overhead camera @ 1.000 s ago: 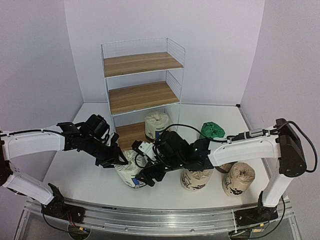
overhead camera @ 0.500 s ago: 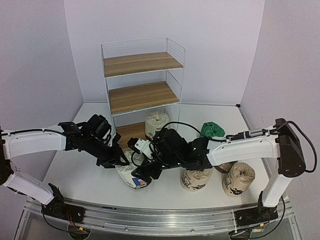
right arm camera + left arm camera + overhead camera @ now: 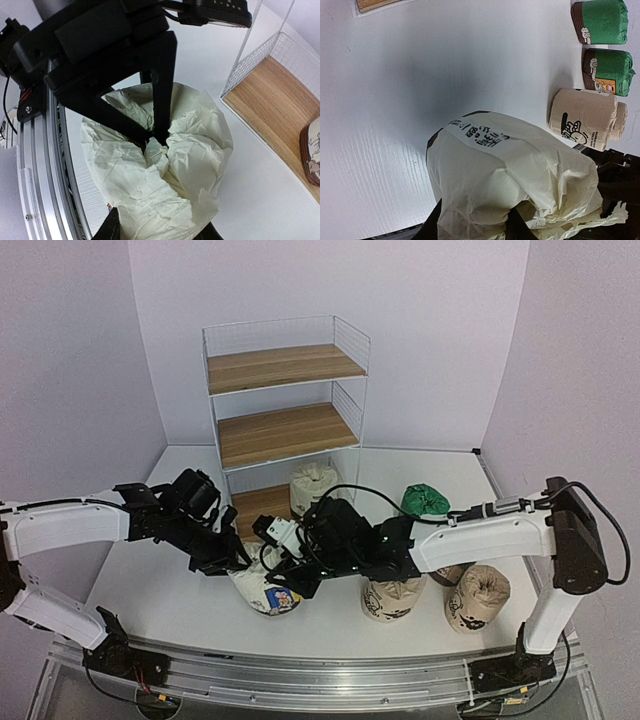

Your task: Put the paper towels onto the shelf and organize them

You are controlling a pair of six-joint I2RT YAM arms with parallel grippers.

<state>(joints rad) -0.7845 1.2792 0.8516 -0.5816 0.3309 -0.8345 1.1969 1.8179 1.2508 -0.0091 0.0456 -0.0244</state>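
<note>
White roll (image 3: 262, 588) is held tilted just over the desk (image 3: 180, 600) near the front edge, about midway along it, apart from the shelf (image 3: 285, 365) at the back edge. Left gripper (image 3: 156, 140) is closed, pinching the roll's gathered top. Right gripper (image 3: 160, 231) straddles the roll's body, one finger on each side; whether they press it cannot be told, as only their tips show. Second white roll (image 3: 313, 485) sits on the shelf's bottom board. Two beige rolls (image 3: 392, 598) stand toward the front right corner, with a green roll (image 3: 425, 500) behind them.
</note>
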